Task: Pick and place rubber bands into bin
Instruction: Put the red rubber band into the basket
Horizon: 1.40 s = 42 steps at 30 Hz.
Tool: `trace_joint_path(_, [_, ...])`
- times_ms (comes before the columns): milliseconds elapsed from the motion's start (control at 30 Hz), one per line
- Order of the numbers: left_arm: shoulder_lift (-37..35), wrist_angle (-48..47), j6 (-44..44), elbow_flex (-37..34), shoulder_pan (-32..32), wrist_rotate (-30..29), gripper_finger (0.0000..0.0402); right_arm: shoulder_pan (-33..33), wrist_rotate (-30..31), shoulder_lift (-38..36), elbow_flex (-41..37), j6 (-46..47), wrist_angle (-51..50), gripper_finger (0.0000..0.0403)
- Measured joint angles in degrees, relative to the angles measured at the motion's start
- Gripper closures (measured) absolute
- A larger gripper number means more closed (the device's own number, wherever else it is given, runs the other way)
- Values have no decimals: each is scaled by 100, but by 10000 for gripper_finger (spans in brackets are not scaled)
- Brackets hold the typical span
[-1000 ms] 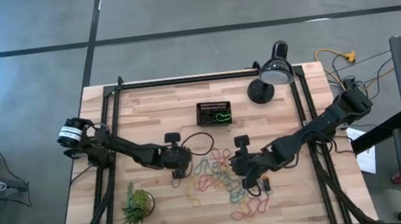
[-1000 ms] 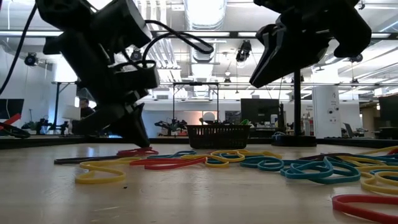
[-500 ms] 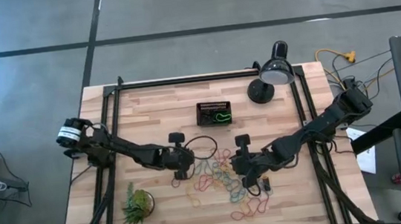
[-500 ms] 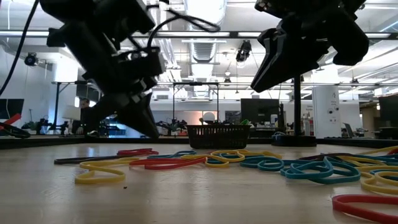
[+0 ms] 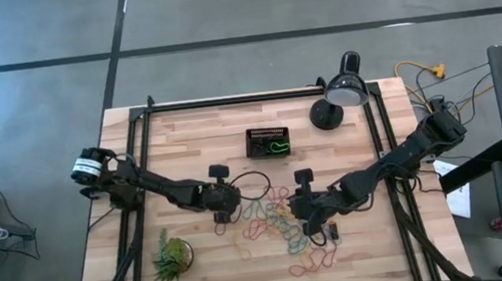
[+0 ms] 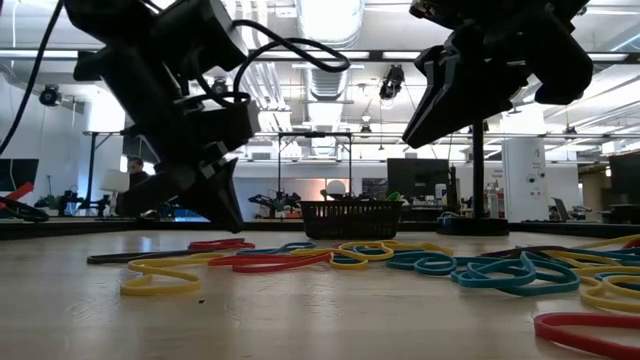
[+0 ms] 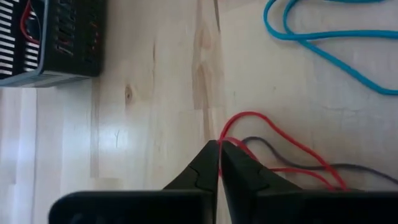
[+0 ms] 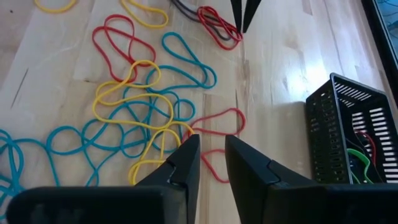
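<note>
The step in hand looks like a pick at the edge of the pile: the left gripper [image 7: 219, 163] is down at the desk [image 5: 195, 137] with its two fingers pressed together right at the loop of a red rubber band [image 7: 261, 140], which lies over a grey one. From the left wrist view the tips meet at the band's near bend, but whether the rubber is actually caught between them or only touched cannot be told; the low view shows this gripper [image 6: 222, 205] just above the wood, with no band clearly hanging from it. The rest of the rubber bands [image 5: 273, 215] lie scattered in red, blue and yellow across the middle of the desk, between the two arms. The right gripper [image 8: 211, 163] hovers over the pile with a narrow gap between its fingers and nothing in it, apparently waiting. The bin [image 5: 267, 142] stands well apart from the pile toward the far edge, near the lamp [image 5: 340, 96], and already holds a few bands, a green one plainest. If the red band is held, the next move calls for a straight lift to free it from the grey band beneath, then a carry across the bare wood to the bin and a release over its open top; if not, the pinch needs repeating lower.
</note>
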Motion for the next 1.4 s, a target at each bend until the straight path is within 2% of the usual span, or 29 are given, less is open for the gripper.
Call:
trace_joint_path(333, [22,39,62,-2,48,-133,338,0,2,0,0,0,19,330])
trace_joint_path(600, [196,72,53,-33,59,-17,333,0,0,0,-13,-2,96,332])
trace_joint_path(900, [462,239,48,-24,76,-150,334,0,-2,2,-20,-15,137,331])
trace_joint_path(1133, [648,285,-261,-30,329,39,335,0,-5,2,-24,-8,144,332])
trace_joint_path(1233, [765,321,-265,-33,438,146,349,0,-5,2,-24,-2,144,330])
trace_joint_path(1400, [978,409,-260,-33,520,195,396,0,-11,2,-24,2,144,335])
